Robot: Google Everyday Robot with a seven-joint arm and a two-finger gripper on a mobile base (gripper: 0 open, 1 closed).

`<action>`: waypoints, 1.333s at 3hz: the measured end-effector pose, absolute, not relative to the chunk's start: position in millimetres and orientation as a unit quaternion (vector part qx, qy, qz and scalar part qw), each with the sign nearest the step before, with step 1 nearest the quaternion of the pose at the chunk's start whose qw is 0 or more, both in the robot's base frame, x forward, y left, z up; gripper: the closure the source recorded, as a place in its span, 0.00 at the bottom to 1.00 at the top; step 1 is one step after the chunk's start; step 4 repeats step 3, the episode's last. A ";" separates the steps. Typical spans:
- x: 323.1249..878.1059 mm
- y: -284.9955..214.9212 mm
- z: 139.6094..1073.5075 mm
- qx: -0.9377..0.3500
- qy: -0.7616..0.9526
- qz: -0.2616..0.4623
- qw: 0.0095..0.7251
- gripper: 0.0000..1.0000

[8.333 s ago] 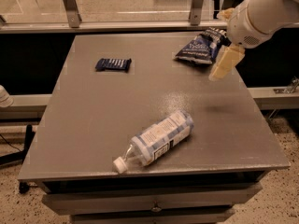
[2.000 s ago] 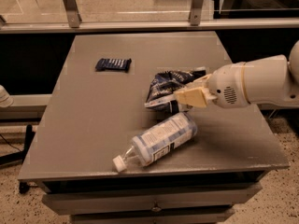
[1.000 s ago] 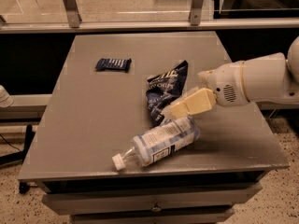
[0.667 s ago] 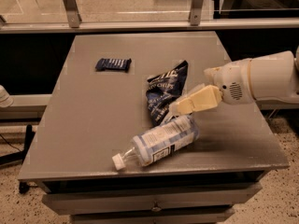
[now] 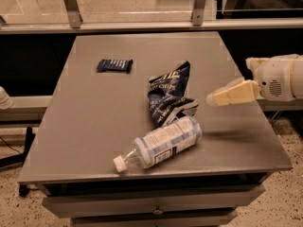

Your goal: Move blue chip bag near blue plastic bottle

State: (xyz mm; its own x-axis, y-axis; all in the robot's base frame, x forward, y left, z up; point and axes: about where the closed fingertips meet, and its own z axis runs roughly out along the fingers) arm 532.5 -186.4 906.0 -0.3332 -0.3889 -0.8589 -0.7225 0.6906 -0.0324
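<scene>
Lying on its side on the table, near the front edge: blue plastic bottle, clear, with a pale blue-and-white label turned upward and the white cap pointing front-left.

Just behind the bottle, at its base end: blue chip bag, crumpled, dark navy with white lettering, stretching away from the bottle toward the far side of the table. Touching the bottle or merely overlapping it in view: cannot tell.

Behind and to the right of the bottle, raised above the table and apart from the bag: gripper, cream-coloured, tapered, pointing left toward the bag, carried on a white arm at the right edge of the view. Holding nothing. Jaws spread wide.

To the right of the bottle, on the table: a soft dark shadow beneath the gripper.

Far behind and to the left of the bottle, well apart from it: small dark-blue candy bar, lying flat.
</scene>
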 end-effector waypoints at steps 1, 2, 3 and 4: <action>544.3 -238.5 895.0 -0.345 0.784 0.132 0.498 0.00; 556.6 -279.9 899.7 -0.359 0.755 0.079 0.544 0.00; 557.2 -281.7 899.1 -0.386 0.740 0.058 0.548 0.00; 557.2 -281.7 899.1 -0.386 0.740 0.058 0.548 0.00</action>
